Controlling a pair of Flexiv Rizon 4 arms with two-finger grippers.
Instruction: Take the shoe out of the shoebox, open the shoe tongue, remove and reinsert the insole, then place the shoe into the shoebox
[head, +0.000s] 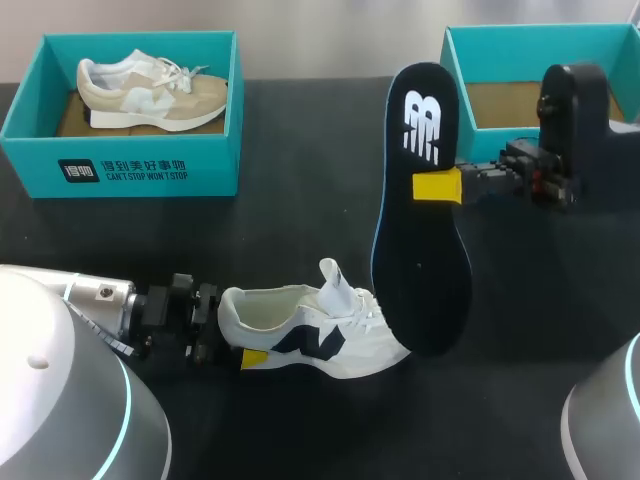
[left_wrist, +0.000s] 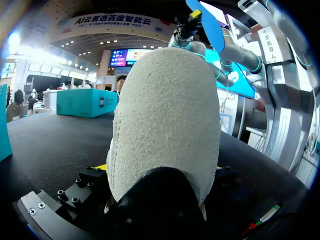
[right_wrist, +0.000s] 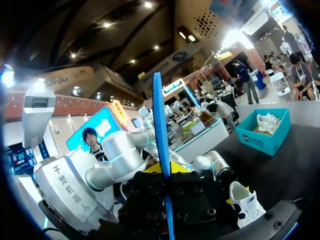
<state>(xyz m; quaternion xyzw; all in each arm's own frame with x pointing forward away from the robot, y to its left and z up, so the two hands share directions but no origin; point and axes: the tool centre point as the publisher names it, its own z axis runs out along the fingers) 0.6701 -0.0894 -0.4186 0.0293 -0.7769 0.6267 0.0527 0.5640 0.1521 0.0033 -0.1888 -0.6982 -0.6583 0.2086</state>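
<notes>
One view, head, shows the insole face-on.

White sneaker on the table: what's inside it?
The white mesh sneaker shows pale lining only in its opening; its dark navy insole is out, in the right gripper. The toe end is covered by tongue and laces.
</notes>
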